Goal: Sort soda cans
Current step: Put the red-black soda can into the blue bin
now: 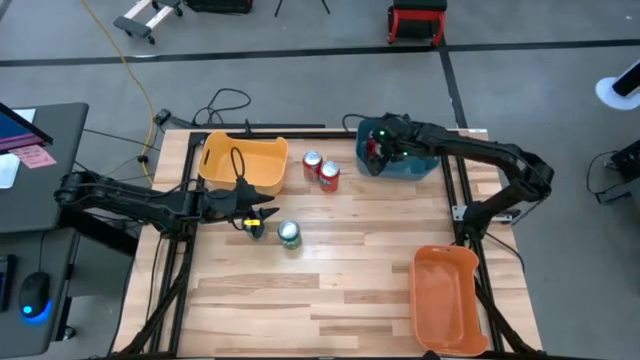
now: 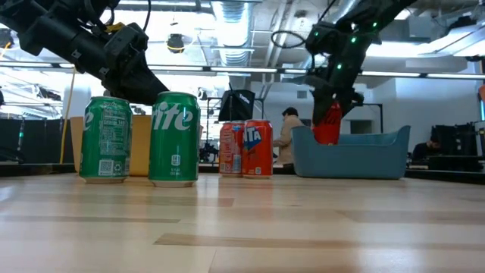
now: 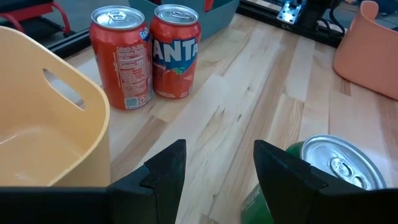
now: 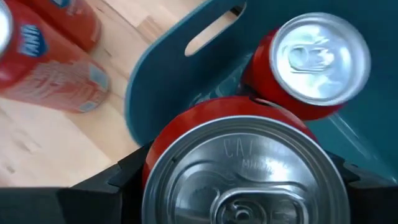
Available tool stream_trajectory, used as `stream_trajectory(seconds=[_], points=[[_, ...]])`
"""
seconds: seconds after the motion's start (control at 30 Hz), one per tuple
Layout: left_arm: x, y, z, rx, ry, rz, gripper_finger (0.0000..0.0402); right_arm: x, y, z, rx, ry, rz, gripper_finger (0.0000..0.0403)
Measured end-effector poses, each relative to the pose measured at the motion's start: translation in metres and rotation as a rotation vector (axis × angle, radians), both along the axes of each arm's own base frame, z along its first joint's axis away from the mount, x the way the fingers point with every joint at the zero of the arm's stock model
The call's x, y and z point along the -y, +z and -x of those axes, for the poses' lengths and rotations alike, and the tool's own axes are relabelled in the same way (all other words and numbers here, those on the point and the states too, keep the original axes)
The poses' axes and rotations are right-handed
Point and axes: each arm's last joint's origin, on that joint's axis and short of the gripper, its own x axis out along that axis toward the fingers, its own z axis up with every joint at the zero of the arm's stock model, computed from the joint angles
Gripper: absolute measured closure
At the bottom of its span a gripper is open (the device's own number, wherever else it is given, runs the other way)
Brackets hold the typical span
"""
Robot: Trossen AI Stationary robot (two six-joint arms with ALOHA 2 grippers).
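Note:
Two green cans (image 1: 290, 235) (image 1: 258, 230) stand upright on the table near the yellow bin (image 1: 243, 160). Two red cans (image 1: 312, 163) (image 1: 328, 176) stand side by side between the yellow bin and the blue bin (image 1: 410, 165). Another red can (image 4: 317, 62) stands inside the blue bin. My right gripper (image 1: 375, 148) is over the blue bin, shut on a further red can (image 2: 327, 121). My left gripper (image 3: 214, 177) is open, just above the height of a green can (image 3: 339, 165), which lies outside its fingers; whether they touch, I cannot tell. My right gripper pinches the red can by its side wall (image 4: 186, 124) near the silver top, one finger (image 4: 124, 180) on each side. The fingers come from above, pointing down. The can hangs upright below them, its lower end behind the blue bin's wall (image 2: 352, 155).
An orange bin (image 1: 447, 300) sits at the table's near right corner. The yellow bin (image 3: 37, 124) is close beside my left gripper. Bare wood lies across the table's middle and near left. A person (image 2: 288, 136) stands in the room beyond the table.

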Motion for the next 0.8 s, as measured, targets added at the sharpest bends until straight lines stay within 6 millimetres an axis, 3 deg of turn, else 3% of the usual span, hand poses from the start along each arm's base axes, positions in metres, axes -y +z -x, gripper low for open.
stream_trajectory(seconds=[0.3,0.6,0.8], points=[[0.0,-0.001,0.001,-0.016,-0.002,-0.006,0.0216,0.006,-0.02,-0.01,-0.07,0.049,-0.014,0.009],[0.0,-0.001,0.001,-0.053,-0.037,-0.089,0.0216,0.013,-0.006,-0.005,0.007,0.059,0.036,0.0025],[0.0,0.0,0.0,-0.068,-0.066,-0.156,0.0216,0.013,0.0,0.0,0.03,0.037,0.04,0.0014]])
